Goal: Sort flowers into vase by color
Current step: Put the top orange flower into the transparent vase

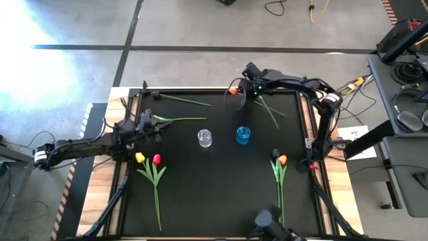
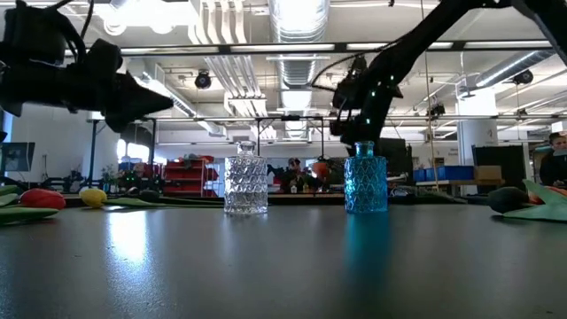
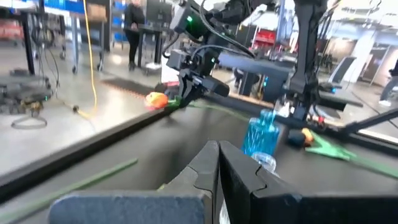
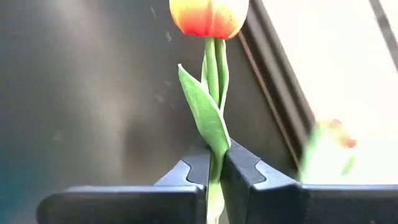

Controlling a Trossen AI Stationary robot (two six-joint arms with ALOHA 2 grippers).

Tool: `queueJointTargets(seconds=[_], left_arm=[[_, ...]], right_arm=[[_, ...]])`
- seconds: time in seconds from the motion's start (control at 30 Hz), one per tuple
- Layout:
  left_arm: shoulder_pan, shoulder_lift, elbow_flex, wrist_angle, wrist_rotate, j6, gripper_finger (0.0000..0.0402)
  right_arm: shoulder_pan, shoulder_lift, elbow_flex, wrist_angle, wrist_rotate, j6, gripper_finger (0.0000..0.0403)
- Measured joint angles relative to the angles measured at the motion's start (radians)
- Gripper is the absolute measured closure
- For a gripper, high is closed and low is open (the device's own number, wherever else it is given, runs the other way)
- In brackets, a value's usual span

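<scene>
one orange tulip (image 4: pixel 209 15) near table edge (image 4: pixel 283 118)

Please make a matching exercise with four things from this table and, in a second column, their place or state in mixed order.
1. right tool
2. left tool
3. blue vase
4. clear vase

A. empty, left of its neighbour in the high view
B. shut, holding nothing
C. shut on the orange tulip stem
D. empty, nearer the right arm

Pairs: 1-C, 2-B, 3-D, 4-A

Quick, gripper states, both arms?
Left gripper: shut, nothing visibly held.
Right gripper: shut on the orange tulip, clamped on its stem.
</scene>
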Motion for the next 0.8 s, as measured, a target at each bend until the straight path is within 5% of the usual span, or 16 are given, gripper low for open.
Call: queueJointTargets(seconds=[0.37, 0.8], left_arm=[[0.000, 0.062, 0.000, 0.090, 0.018, 0.000, 0.0402], [-0.001, 0.198, 0.000, 0.286, 0.108, -0.053, 0.0402]], right_arm=[[0.015, -0.214, 0.010, 0.088, -0.136, 0.076, 0.0385], [0.095, -0.267, 0.009, 0.272, -0.303, 0.194, 0.0385]])
